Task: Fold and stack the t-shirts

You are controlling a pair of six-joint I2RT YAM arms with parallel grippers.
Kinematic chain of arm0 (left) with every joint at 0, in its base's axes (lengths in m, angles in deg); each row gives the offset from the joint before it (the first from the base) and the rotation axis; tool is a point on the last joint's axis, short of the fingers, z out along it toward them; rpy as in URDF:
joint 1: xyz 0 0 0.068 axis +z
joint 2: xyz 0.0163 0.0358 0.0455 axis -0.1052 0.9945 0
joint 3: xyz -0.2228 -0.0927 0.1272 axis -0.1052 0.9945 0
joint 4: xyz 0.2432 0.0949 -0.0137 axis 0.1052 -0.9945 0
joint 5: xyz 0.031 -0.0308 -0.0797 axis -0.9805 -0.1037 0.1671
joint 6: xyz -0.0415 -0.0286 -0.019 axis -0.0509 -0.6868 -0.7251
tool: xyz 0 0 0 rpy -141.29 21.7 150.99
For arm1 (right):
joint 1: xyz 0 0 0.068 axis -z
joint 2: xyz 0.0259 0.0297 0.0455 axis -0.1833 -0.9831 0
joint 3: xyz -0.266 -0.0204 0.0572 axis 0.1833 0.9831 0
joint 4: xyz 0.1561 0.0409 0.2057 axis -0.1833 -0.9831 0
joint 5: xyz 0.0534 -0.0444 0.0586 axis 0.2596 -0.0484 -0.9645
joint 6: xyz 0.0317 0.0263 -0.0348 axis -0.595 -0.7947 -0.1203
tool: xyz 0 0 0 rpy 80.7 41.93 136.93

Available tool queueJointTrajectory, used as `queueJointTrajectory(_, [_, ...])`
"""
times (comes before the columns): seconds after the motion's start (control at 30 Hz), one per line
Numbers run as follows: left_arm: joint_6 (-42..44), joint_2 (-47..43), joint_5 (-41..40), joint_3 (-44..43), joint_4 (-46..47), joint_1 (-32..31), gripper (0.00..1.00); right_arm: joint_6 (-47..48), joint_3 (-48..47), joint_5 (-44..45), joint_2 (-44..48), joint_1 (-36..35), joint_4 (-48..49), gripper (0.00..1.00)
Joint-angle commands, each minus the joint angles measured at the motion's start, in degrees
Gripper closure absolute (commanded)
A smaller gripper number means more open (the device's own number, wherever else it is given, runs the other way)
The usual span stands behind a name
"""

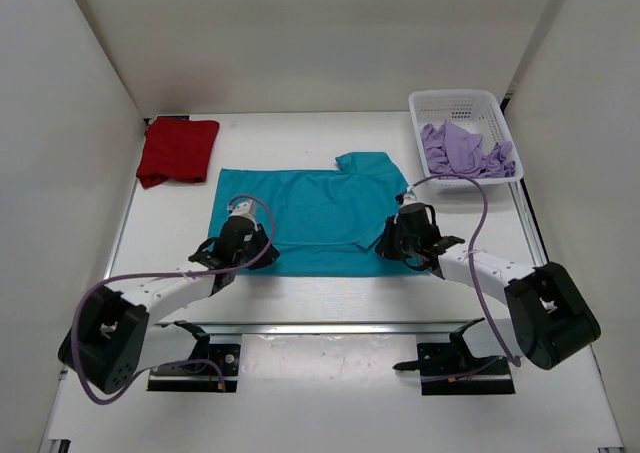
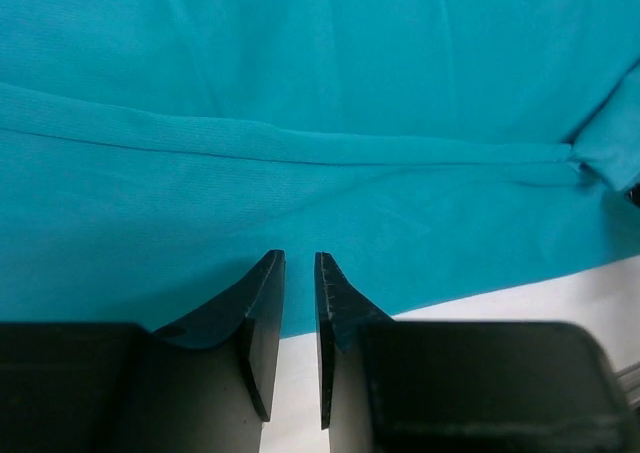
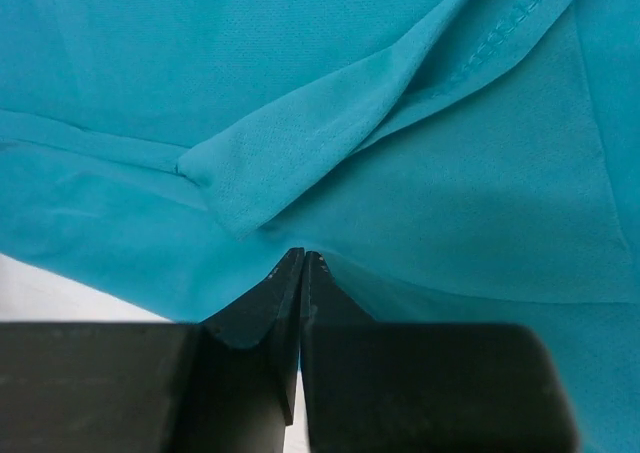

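The teal-blue t-shirt [image 1: 310,208] lies spread on the table's middle, one sleeve sticking out at its far right. My left gripper [image 1: 243,245] hovers over its near left part; in the left wrist view [image 2: 300,258] the jaws stand a narrow gap apart with nothing between them, above the teal cloth [image 2: 320,123]. My right gripper [image 1: 408,241] is at the shirt's near right edge; in the right wrist view [image 3: 303,255] its jaws are shut on a raised pinch of teal cloth [image 3: 430,213]. The deep red shirt [image 1: 178,150] lies folded at the far left. The pale lavender shirt [image 1: 462,151] is crumpled in the basket.
A white mesh basket [image 1: 455,100] stands at the far right corner. White walls close the table on the left, back and right. Both arms' cables loop above the table near the shirt's near edge.
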Motion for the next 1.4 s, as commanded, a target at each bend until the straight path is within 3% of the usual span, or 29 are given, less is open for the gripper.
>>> queueJointTrajectory(0.0, [-1.29, 1.11, 0.95, -0.74, 7.81, -2.58, 0.69, 0.78, -1.72, 1.13, -0.32, 0.28, 6.26, 1.0])
queueJointTrajectory(0.3, [-1.56, 1.91, 1.3, 3.31, 12.22, -1.7, 0.67, 1.48, -6.45, -0.98, -9.8, 0.98, 8.02, 1.0])
queueJointTrajectory(0.63, [-1.91, 0.5, 0.95, 4.28, 11.43, -3.28, 0.66, -1.42, -21.92, -7.3, -22.29, 4.14, 7.87, 1.0])
queueJointTrajectory(0.97, [1.25, 10.07, -5.46, -7.31, 8.97, -15.41, 0.67, -0.81, -1.99, 1.12, -0.86, -2.0, 8.91, 1.0])
queueJointTrajectory(1.03, [1.17, 13.93, -4.59, -8.55, 9.32, -15.16, 0.67, -0.81, -0.57, 0.0, -1.11, -1.31, 11.1, 1.0])
queueJointTrajectory(1.13, [-0.06, 16.05, -1.87, -8.56, 10.81, -14.1, 0.69, 0.42, -5.65, -2.74, -5.24, -0.51, 9.09, 1.0])
queueJointTrajectory(1.37, [-1.38, 11.76, -2.48, -3.99, 12.13, -13.4, 0.69, 0.34, -12.08, -5.02, -14.37, -0.5, 10.23, 1.0])
